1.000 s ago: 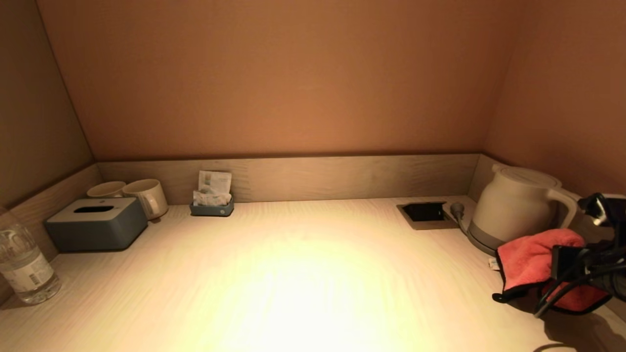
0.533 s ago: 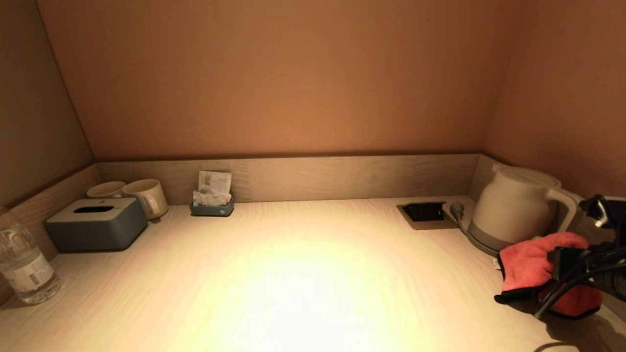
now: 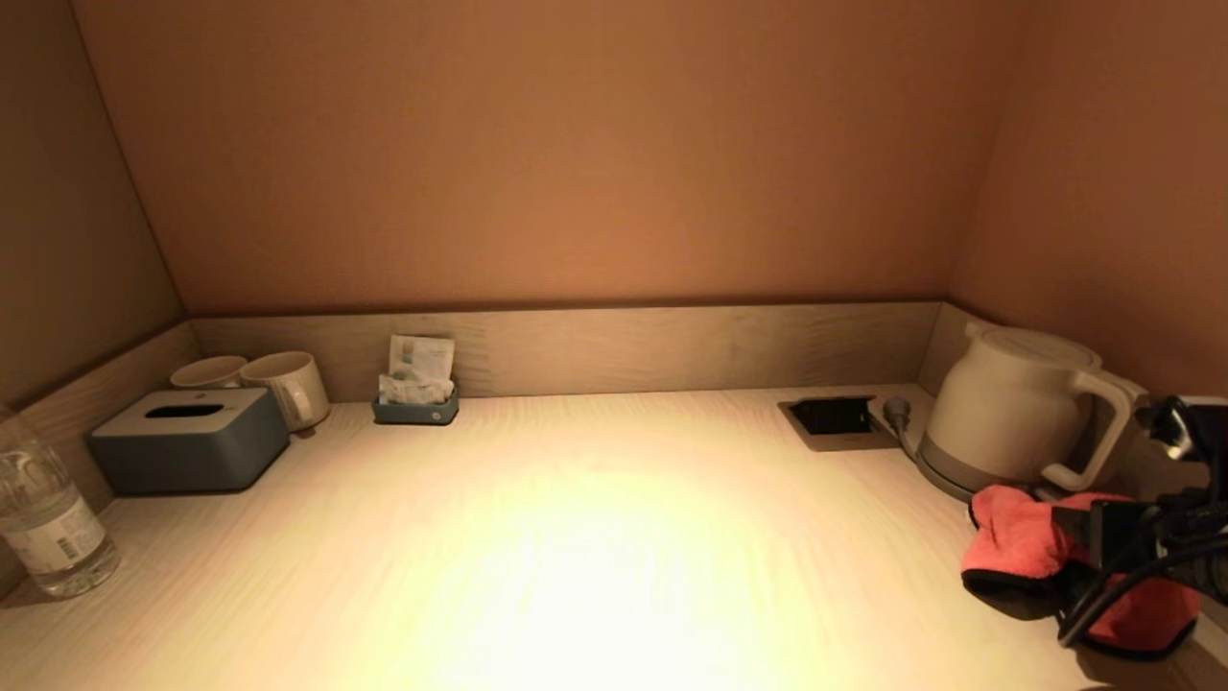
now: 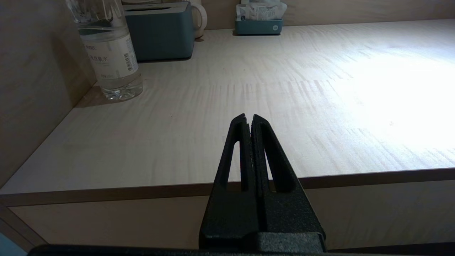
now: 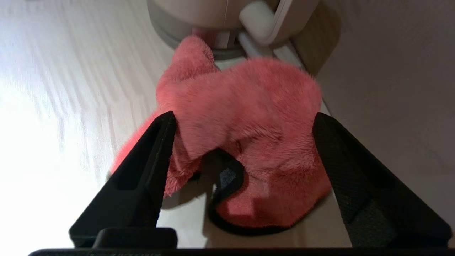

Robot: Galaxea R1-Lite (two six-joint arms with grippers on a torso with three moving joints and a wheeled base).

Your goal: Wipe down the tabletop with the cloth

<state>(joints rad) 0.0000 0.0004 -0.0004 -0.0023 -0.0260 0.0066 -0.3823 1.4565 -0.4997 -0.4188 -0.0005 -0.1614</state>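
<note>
The pink cloth (image 3: 1017, 542) with a dark edge lies crumpled on the pale wooden tabletop (image 3: 614, 537) at the far right, just in front of the white kettle (image 3: 1007, 408). My right gripper (image 3: 1098, 537) is low over it. In the right wrist view the gripper (image 5: 243, 116) is open, its fingers (image 5: 156, 156) standing wide on either side of the cloth (image 5: 256, 117), which rests on the table. My left gripper (image 4: 249, 116) is shut and empty, parked off the table's front edge on the left, out of the head view.
A grey tissue box (image 3: 187, 437), two cups (image 3: 288, 384) and a sachet holder (image 3: 415, 408) stand at the back left. A water bottle (image 3: 48, 523) stands at the left wall. A socket recess (image 3: 833, 417) lies beside the kettle. Walls close in on three sides.
The cloth has come down from a raised, hanging position onto the tabletop, uncovering the kettle's handle. My right gripper has lowered with it and its jaws now stand apart.
</note>
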